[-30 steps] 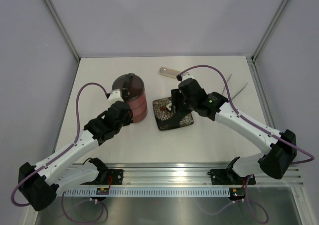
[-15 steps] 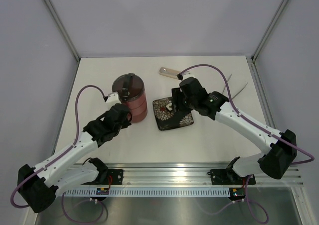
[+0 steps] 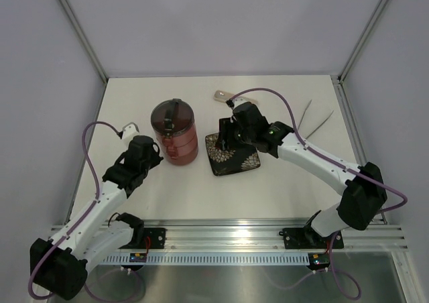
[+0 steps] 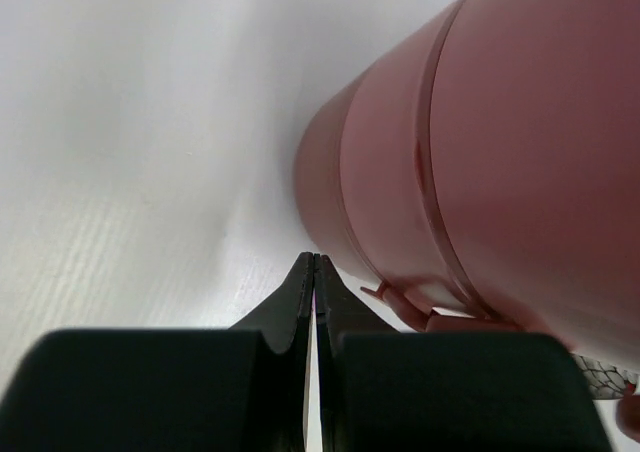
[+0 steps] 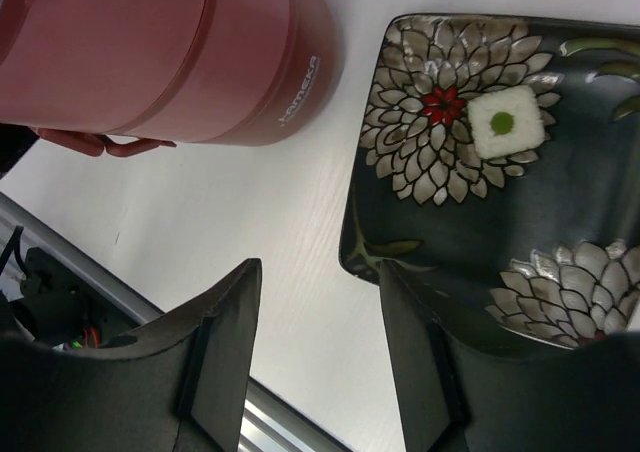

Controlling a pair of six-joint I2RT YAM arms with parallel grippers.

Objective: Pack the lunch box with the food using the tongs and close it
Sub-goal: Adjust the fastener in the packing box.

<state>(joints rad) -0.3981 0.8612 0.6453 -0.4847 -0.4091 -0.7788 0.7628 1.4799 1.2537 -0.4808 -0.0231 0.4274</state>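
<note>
Left arm has pulled back and out to the left, off the lunch box (image 3: 175,134), which it was right up against before. Right arm swung left too and now hangs over the plate's far-left corner, nearer the box.

Left gripper (image 4: 314,261): fingers pressed flat together, nothing between them. The tips point down at the white table (image 3: 201,192), close to the foot of the box. Can't tell from the wrist view if they touch it.

Right gripper (image 5: 318,272): fingers spread and empty, hovering above the gap between box and plate, straddling the plate's edge.

Lunch box stands upright on the table, left of the black flower-patterned plate (image 3: 231,161) and just beside it, not touching. Three dusty-red tiers are stacked, and the dark handled lid (image 3: 173,115) sits on top, so it's closed. There's a pink side clip (image 5: 100,144) low on the wall and white lettering on one tier, too small to read.

Small white square with a green dot (image 5: 505,122) lies on the plate.

Tongs (image 3: 322,122) lie flat on the table at far right, arms in a narrow V. They're well apart from the plate and neither gripper is on them.

Translucent oblong case (image 3: 221,96) lies at the far side of the table, partly hidden behind the right arm.
</note>
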